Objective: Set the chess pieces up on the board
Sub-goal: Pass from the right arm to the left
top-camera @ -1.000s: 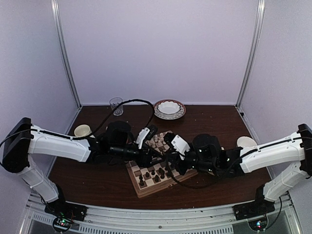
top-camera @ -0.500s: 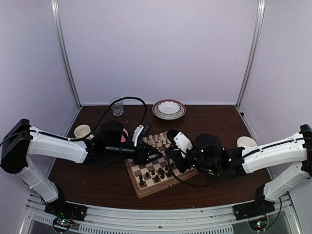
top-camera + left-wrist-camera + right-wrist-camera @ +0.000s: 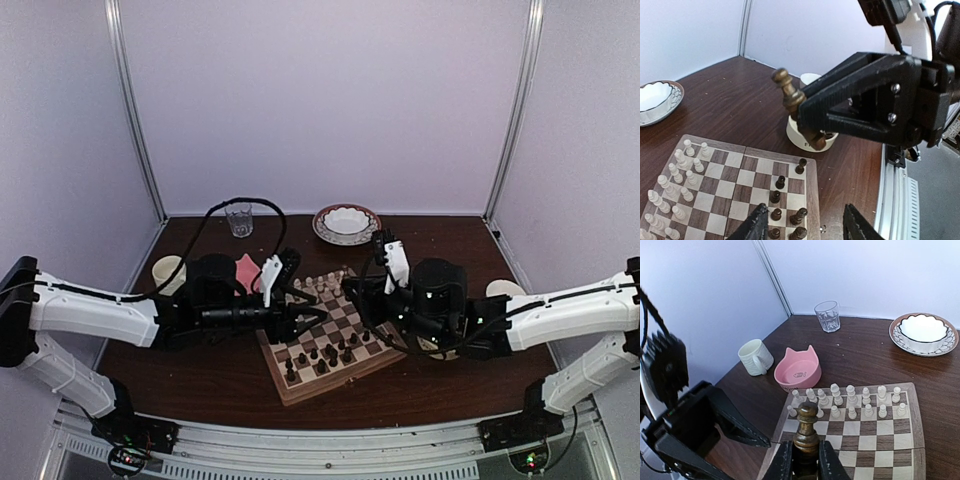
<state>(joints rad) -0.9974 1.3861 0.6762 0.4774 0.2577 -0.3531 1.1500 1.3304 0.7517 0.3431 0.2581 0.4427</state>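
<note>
This is a robot test booth in a lab, not a home: plain pale wall panels (image 3: 320, 100) framed by aluminium uprights (image 3: 135, 110) enclose a dark table (image 3: 200, 370), where two white robot arms (image 3: 100, 310) bolted to a metal rail (image 3: 330, 445) reach over staged props, namely a chessboard (image 3: 300, 392), glass (image 3: 239, 218) and bowl (image 3: 347, 223).

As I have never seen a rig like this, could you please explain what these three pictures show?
A left arm and a right arm are bolted at the near edge of a table, each ending in a two-finger gripper. One picture looks down from above and behind them; the other two come from a camera on each wrist. On the table lie a chessboard with pale pieces and dark pieces, a pink bowl, a cream mug, a glass and a patterned dish. The right gripper pinches a dark chess piece in the air; the left gripper is open and empty.
</note>
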